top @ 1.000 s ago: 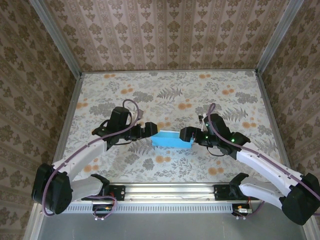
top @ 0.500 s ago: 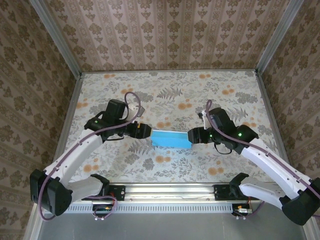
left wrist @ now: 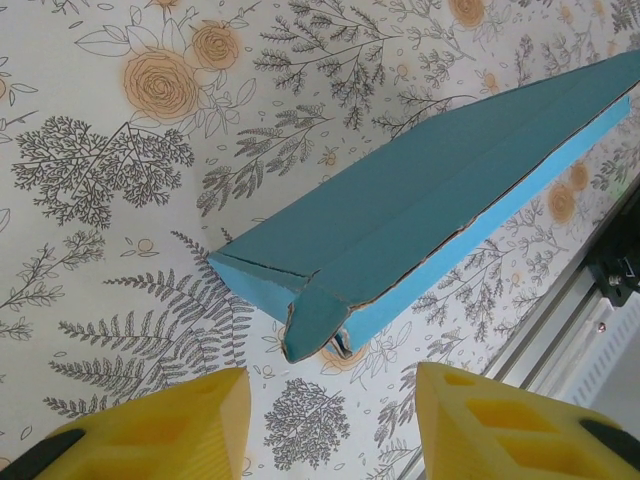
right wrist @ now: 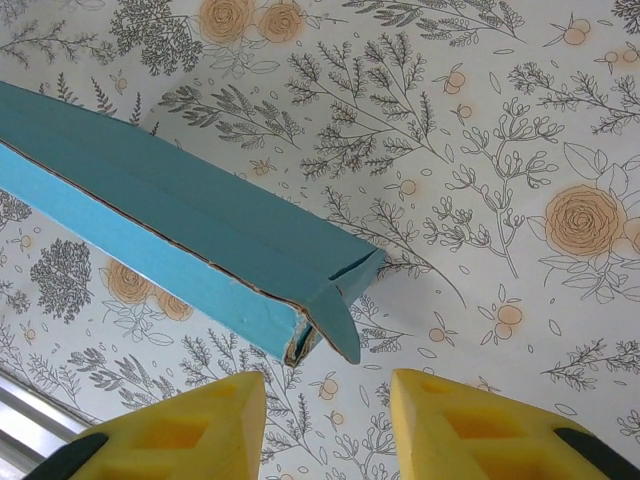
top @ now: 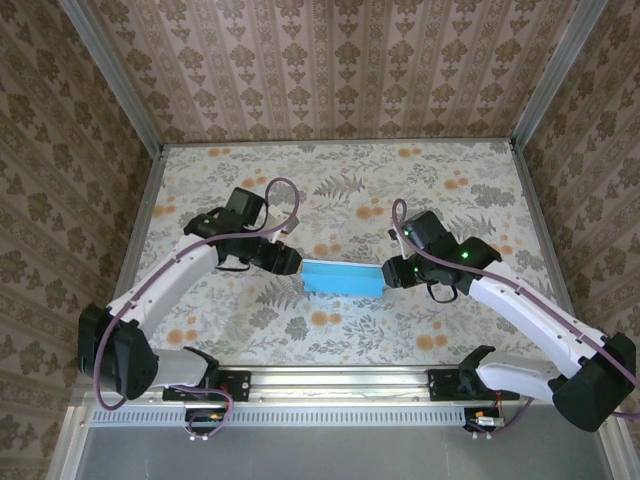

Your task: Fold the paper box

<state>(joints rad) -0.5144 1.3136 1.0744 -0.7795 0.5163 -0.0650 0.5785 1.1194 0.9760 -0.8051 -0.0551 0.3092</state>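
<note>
On the floral-printed table (top: 330, 190), in the middle and a little toward the near edge, lies the paper box (top: 342, 278). It is a long, shallow, turquoise shape of thin matte card, and from here it looks closed up. Its long axis runs left to right, straight from one arm to the other, so each arm has one short end right in front of it and neither is clearly nearer.

The left gripper (top: 285, 262) sits just beside the left end and the right gripper (top: 393, 272) just beside the right end. Both point inward along the box. Each pair of jaws stands spread with nothing between them. In the left wrist view the yellow fingers (left wrist: 160, 430) frame the box end with bare table showing in between, and in the right wrist view it is the same.

The card has crisp creases but the edges are slightly ragged. The left end flap (left wrist: 320, 320) juts out in a loose point and is not flush. The right end flap (right wrist: 335, 310) does likewise. Along the near side a thin seam (left wrist: 480, 235) gapes a little. I'd judge those ends want pressing in.
</note>
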